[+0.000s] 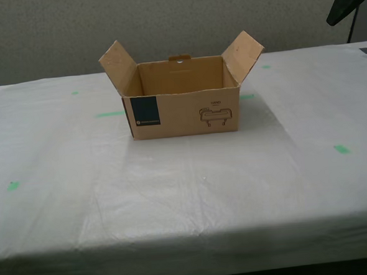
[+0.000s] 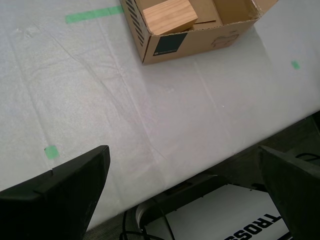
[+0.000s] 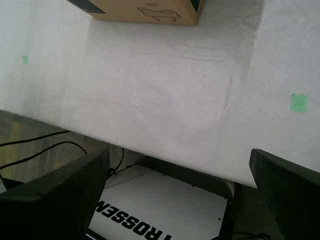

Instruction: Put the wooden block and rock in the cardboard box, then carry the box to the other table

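Table (image 1: 187, 193): We see a wide table under a wrinkled white cloth, which fills most of the exterior view. Its near edge shows in both wrist views.
Room: A plain grey-beige wall stands behind the table. One of my dark gripper fingers juts in at the exterior view's upper right corner.
Robot base (image 3: 165, 210): A white panel lies below the table edge, with black lettering. We read "TROSSEN" in part in the first wrist view and "TROSS" in the second wrist view.
Cardboard box (image 1: 182, 100): It stands upright on the cloth, toward the far middle of the table, with its flaps open. Two side flaps splay outward.
Box markings: A dark navy label panel (image 1: 144, 112) sits on the front, toward the exterior view's left. A line-drawn logo (image 1: 215, 115) sits toward the exterior view's right. Its small print is too fine for us to read.
Wooden block (image 2: 170, 16): It lies inside the cardboard box, seen only in the second wrist view.
Rock: We cannot see it in any view.
My first gripper (image 3: 185, 195): Jaws spread wide, holding nothing, touching nothing. It hangs off the table's near edge, well apart from the box.
My second gripper (image 2: 185, 197): Jaws spread wide, empty, likewise off the near edge.
Green tape pieces (image 1: 341, 148): Small marks lie scattered over the cloth.
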